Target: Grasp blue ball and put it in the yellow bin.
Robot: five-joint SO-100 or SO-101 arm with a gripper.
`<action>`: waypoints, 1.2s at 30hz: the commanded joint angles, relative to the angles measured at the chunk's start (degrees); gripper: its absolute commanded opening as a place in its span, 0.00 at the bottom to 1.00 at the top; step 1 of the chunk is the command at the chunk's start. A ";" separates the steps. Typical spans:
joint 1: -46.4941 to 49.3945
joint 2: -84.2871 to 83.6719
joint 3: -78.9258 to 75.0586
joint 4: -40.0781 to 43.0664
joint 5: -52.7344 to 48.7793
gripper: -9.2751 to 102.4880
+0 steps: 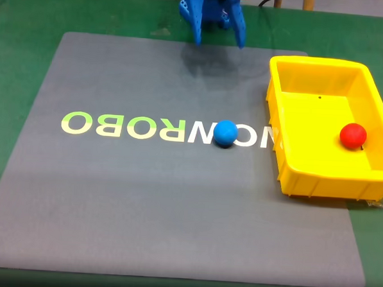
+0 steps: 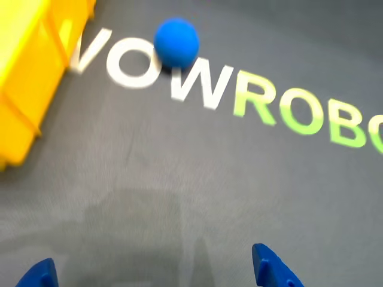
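While my gripper (image 1: 219, 41) hangs with fingers spread apart and empty, blue ball (image 1: 225, 133) sits on grey mat (image 1: 143, 199); red ball (image 1: 353, 135) lies inside yellow bin (image 1: 318, 182).

Count, fixed view:
- Balls: two. One blue ball (image 1: 225, 133) on mat lettering, mat centre, slightly toward 3 o'clock; one red ball (image 1: 353, 135) inside bin.
- Bins: one yellow bin (image 1: 316, 174), 3 o'clock side of mat.
- Mats: one grey mat (image 1: 143, 205) (printed white and green letters) on green table (image 1: 17, 38).
- Grippers: one blue gripper (image 1: 217, 41) at 12 o'clock, two fingers, spread apart.

Wrist view: one blue ball (image 2: 176, 42) near 12 o'clock, two fingertips (image 2: 272, 269) along 6 o'clock edge.
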 commanded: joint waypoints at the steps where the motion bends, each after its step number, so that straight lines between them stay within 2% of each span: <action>1: 0.00 -18.19 -13.18 -7.03 1.93 0.42; 7: 0.88 -43.59 -29.62 -11.69 1.76 0.41; 12: 1.76 -54.76 -31.82 -18.02 0.09 0.42; 19: 1.23 -67.24 -32.26 -29.53 2.72 0.41; 25: -0.35 -79.19 -38.50 -36.30 6.06 0.41; 36: -4.04 -94.92 -54.23 -37.79 9.23 0.40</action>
